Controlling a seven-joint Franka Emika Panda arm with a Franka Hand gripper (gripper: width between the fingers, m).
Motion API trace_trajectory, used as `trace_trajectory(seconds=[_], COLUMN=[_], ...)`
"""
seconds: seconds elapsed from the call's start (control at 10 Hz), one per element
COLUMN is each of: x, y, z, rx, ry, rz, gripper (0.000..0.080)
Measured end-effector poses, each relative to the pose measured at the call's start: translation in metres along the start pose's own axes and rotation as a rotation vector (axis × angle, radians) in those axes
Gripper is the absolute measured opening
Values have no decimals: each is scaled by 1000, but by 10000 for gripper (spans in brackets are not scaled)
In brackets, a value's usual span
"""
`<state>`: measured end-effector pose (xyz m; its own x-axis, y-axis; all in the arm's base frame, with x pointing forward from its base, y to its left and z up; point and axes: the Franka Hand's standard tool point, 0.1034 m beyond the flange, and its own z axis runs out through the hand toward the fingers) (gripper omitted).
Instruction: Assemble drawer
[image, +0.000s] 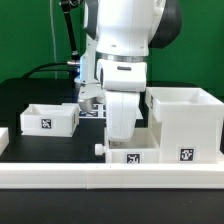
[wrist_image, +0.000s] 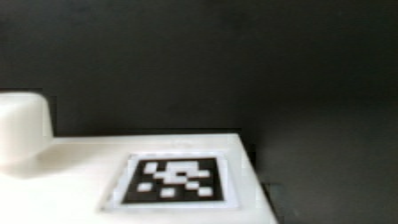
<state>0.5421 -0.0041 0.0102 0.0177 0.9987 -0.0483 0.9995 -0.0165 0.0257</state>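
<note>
Rail, then tray beneath gripper

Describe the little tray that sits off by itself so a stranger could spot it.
Start at the white robot arm in the middle. On the exterior view's left stands a shallow open tray, alone; the other tray sits under the arm beside the tall shell.

Shell at the exterior view's right, tray well left
</note>
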Motion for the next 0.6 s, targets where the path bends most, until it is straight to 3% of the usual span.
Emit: trace_trajectory(seconds=[0.6], x=[5], y=[1], z=[0], rx=[0], ry=[0], rz=[-4], gripper=[42])
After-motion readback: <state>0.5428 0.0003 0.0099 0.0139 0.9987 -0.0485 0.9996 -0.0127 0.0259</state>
